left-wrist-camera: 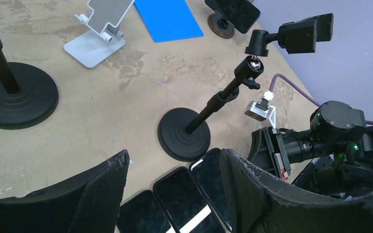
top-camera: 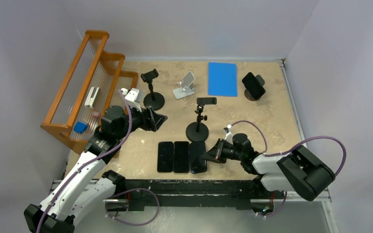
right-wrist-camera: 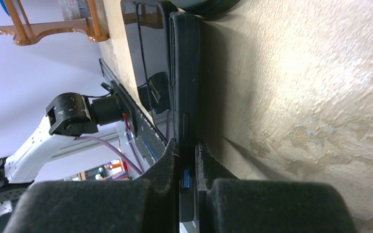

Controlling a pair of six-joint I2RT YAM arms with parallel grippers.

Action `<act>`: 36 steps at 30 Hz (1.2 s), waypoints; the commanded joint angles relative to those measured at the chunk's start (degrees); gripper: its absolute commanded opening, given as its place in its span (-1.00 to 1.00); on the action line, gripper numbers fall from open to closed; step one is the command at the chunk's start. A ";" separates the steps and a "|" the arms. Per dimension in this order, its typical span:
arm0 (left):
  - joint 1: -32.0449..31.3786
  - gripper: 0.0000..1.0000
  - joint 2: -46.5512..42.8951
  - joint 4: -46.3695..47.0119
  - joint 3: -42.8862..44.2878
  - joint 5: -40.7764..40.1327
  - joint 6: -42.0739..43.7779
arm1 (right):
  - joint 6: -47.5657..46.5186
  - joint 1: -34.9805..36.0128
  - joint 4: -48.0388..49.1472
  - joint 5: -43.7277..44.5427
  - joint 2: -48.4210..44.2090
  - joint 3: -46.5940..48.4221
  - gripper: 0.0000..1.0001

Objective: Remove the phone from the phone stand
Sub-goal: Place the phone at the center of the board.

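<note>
Stand base (top-camera: 197,131), black and round, sits just behind a row of three phones (top-camera: 181,157) near the table's (top-camera: 272,121) front edge. The right gripper (top-camera: 208,156) is clamped on the side of the rightmost phone (top-camera: 198,156), which lies flat. The left gripper (top-camera: 161,118) hovers with its jaws apart and empty.

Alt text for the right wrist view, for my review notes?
The right hand is shut on the side edge of a slim black smartphone lying along the mottled tan table. Behind, the other white-and-black arm and an orange wooden rack show.

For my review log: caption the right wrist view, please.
Right pincer shut on the edge of a phone lying on the table.
</note>
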 commanded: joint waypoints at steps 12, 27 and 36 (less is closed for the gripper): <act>0.14 0.33 -0.24 1.17 -0.04 0.35 1.22 | -4.62 -2.28 4.25 2.51 5.38 2.43 -1.00; 0.14 0.33 -0.40 1.04 -0.04 0.61 1.13 | -8.57 -2.27 -6.01 7.29 -2.55 2.17 -0.02; 0.14 0.33 -0.23 1.16 -0.04 1.12 1.07 | -10.68 -2.27 -9.36 8.04 -6.43 1.79 -0.04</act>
